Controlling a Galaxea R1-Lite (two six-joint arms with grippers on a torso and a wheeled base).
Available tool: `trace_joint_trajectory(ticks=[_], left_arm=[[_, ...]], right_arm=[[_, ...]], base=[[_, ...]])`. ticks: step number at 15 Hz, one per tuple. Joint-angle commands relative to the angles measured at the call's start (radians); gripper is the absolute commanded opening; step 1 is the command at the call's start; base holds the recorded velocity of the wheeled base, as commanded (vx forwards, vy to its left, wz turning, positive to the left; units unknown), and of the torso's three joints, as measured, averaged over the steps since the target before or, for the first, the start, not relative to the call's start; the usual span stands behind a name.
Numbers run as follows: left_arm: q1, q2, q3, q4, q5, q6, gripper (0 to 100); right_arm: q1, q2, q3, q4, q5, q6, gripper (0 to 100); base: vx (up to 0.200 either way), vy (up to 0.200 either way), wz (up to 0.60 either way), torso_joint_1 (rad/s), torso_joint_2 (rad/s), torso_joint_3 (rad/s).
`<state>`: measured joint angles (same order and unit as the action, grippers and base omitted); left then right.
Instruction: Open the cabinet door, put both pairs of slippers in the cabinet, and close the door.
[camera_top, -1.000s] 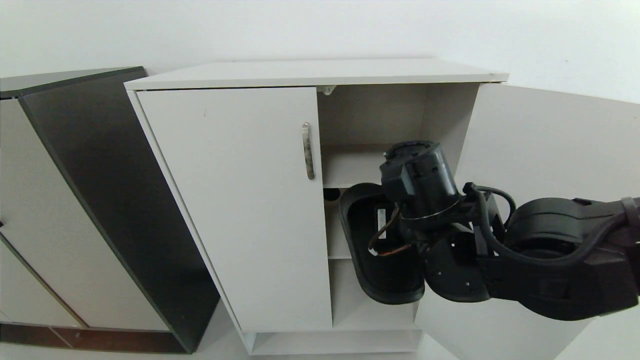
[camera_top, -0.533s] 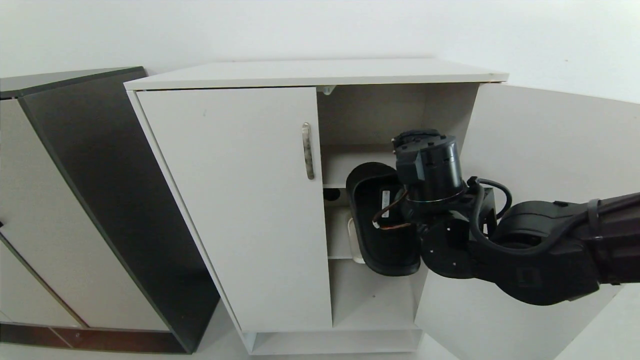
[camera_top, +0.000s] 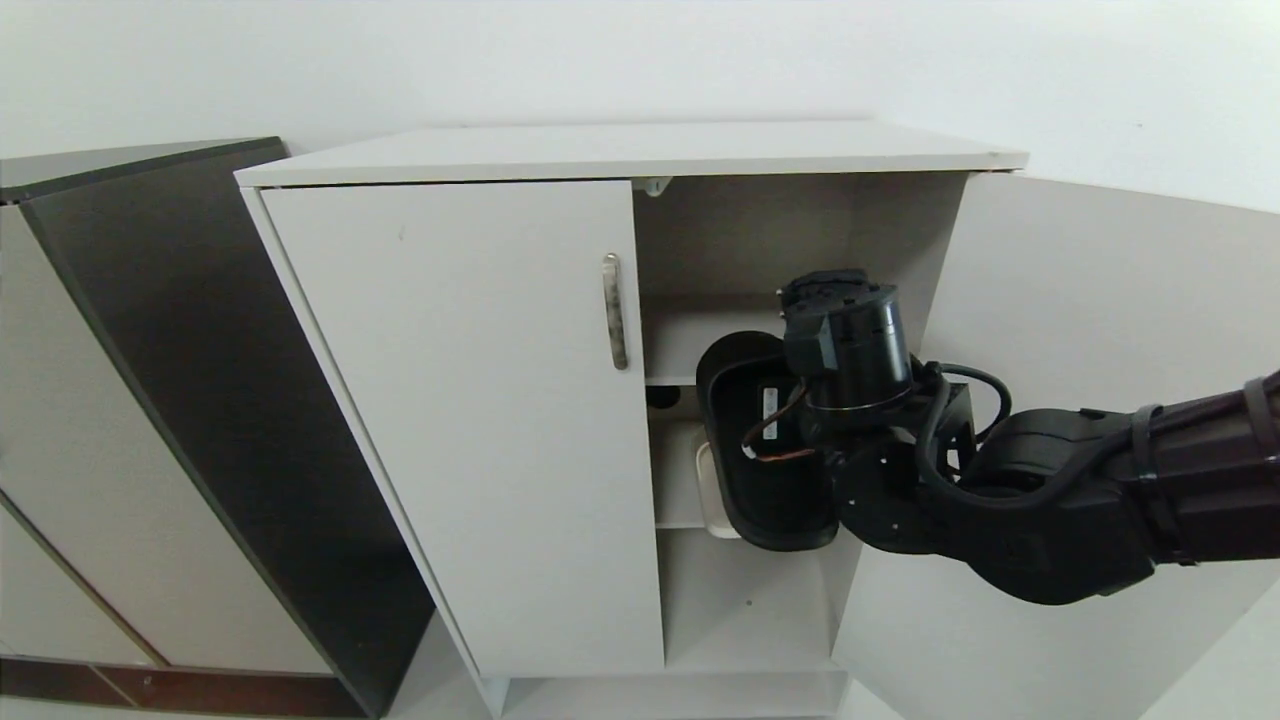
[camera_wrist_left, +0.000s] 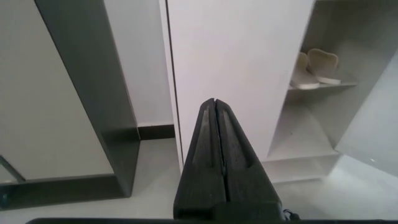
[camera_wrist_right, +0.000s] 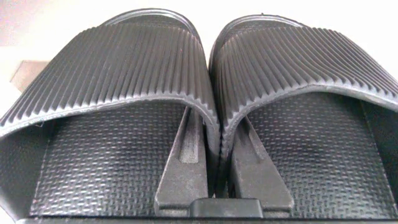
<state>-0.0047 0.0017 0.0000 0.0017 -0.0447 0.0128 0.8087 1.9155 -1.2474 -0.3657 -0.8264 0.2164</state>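
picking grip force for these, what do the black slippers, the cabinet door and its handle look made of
The black slippers are probably soft rubber or foam, matte, going by the ribbed straps and moulded diamond-pattern footbed.
The cabinet door is likely laminated board: smooth matte white, flat with crisp edges.
The handle looks like metal, grey with a dull, mottled sheen.

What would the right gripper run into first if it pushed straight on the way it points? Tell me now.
Probably the white slippers on the middle shelf of the cabinet. The right gripper points into the open compartment, with its black slippers leading. Depth is unclear.
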Motion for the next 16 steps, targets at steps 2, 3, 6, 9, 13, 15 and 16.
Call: trace_joint_trajectory(ticks=[2,3,6,9,13,15,16], left_arm=[[0.0,0.0,0.0,0.0,-0.001,0.0,0],[0.0,0.0,0.0,0.0,0.0,0.0,0],[0.0,0.0,0.0,0.0,0.0,0.0,0],[0.0,0.0,0.0,0.0,0.0,0.0,0],[0.0,0.0,0.0,0.0,0.0,0.0,0],[0.0,0.0,0.0,0.0,-0.001,0.0,0],[0.0,0.0,0.0,0.0,0.0,0.0,0]], right_arm=[[-0.017,0.019,-0.027,0.001,0.004,-0.008,0],[-0.017,0.026,-0.04,0.001,0.004,-0.009,0],[-0.019,0.036,-0.049,0.001,0.006,-0.009,0],[-0.019,0.042,-0.052,0.001,0.036,-0.011,0],[-0.045,0.08,-0.098,0.008,0.056,-0.037,0],[-0.071,0.114,-0.155,0.025,0.09,-0.046,0],[-0.083,0.129,-0.187,0.045,0.093,-0.051,0]], base=[[0.2,0.0,0.0,0.005,0.0,0.0],[0.2,0.0,0.0,0.002,0.0,0.002],[0.2,0.0,0.0,-0.001,0.0,0.004],[0.067,0.0,0.0,0.001,0.0,0.001],[0.0,0.0,0.0,0.0,0.0,0.0],[0.0,0.0,0.0,0.0,0.0,0.0],[0.0,0.0,0.0,0.0,0.0,0.0]])
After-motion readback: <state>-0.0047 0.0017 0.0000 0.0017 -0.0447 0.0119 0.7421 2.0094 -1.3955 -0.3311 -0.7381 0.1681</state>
